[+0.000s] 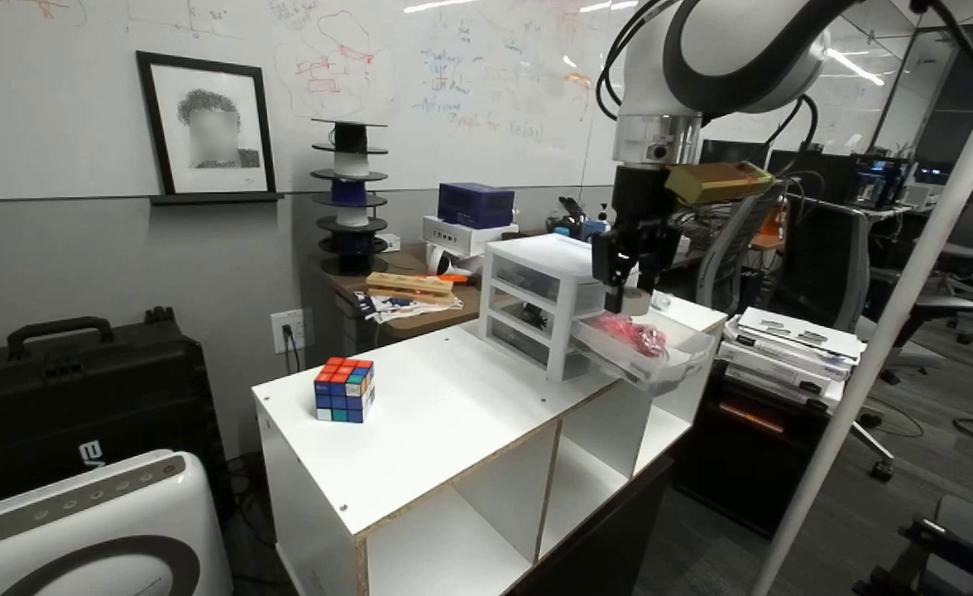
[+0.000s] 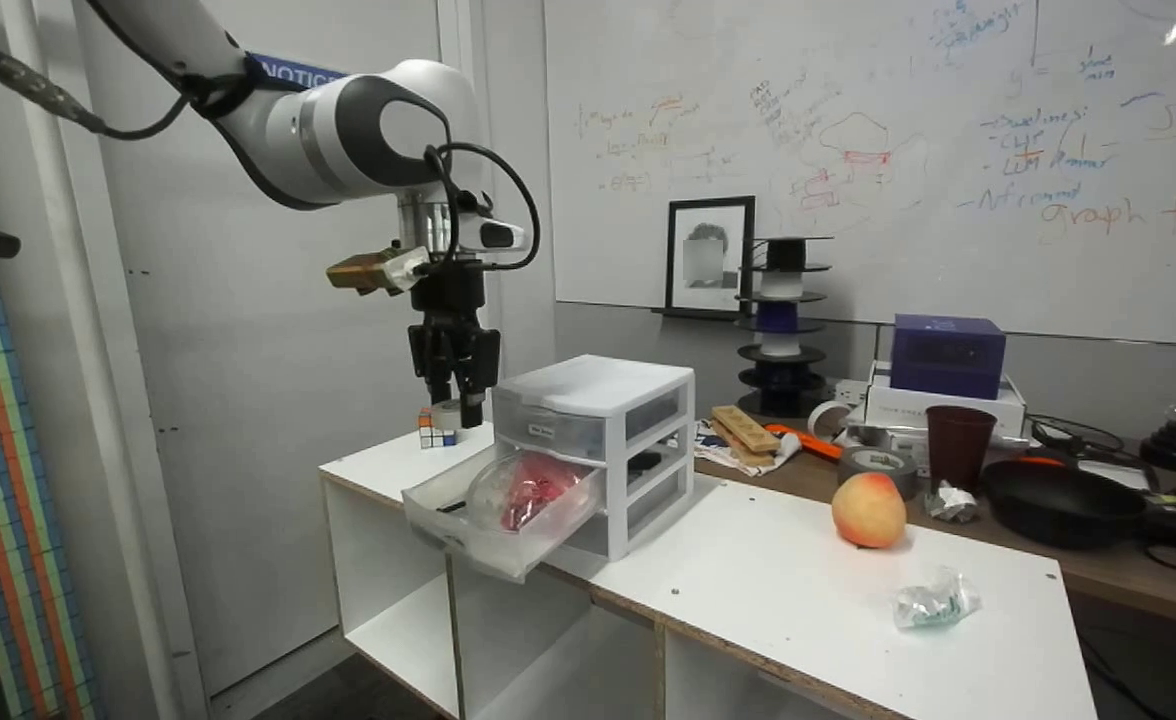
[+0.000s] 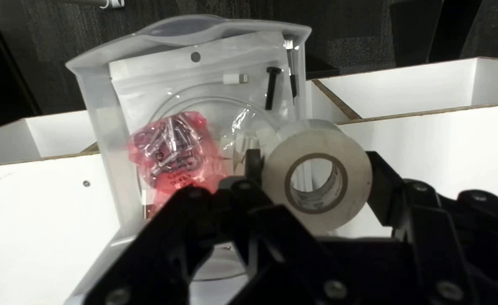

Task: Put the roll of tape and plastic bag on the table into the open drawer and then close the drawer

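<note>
black gripper [image 3: 317, 174], foremost in the wrist view, clasps the pale roll of tape [image 3: 314, 142] between its fingertips, one to each side; the roll is held aloft and, in that view, overlaps a side wall of the open drawer [image 2: 478, 555]; the drawer projects past the edge of the table [image 2: 748, 560] and contains a clear flat bag [image 3: 160, 70], a white cable [image 3: 235, 79], a pink bag [image 3: 177, 161] and a black rod-like piece [image 3: 271, 89]; the white drawer unit [image 2: 598, 380] stands upright on the table, its top drawer [image 2: 573, 440] pushed in; the plastic bag [image 2: 936, 603], clear and crumpled, lies on the table, well apart from the unit and near a peach [image 2: 868, 510]; on the opposite side of the unit, a rubik's cube [image 1: 344, 389] rests on the table; a brown desk [image 2: 1138, 575] alongside bears a stack of spools [image 1: 352, 190] and, on a white box [image 2: 928, 407], a purple box [image 2: 948, 355].
</note>
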Robot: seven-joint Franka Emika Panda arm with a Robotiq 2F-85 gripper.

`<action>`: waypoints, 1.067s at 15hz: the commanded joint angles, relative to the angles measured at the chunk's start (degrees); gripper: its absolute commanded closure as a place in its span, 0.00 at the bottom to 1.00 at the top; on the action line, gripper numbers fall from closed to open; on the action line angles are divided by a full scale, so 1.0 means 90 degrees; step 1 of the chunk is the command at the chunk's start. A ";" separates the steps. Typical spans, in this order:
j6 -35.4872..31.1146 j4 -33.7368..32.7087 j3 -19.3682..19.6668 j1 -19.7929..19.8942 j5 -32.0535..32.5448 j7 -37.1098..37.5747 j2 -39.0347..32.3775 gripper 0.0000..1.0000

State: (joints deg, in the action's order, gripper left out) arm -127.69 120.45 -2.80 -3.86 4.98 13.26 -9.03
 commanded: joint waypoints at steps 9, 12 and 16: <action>-0.0087 -0.0043 0.0113 0.0070 0.0003 -0.0020 -0.0057 0.66; -0.0041 0.0180 0.0226 0.0100 0.0121 0.0102 0.0044 0.66; -0.0255 0.0486 0.0447 0.0205 0.0314 0.0069 -0.0008 0.66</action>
State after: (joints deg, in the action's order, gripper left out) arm -127.61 122.65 0.27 -2.73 6.24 13.36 -9.67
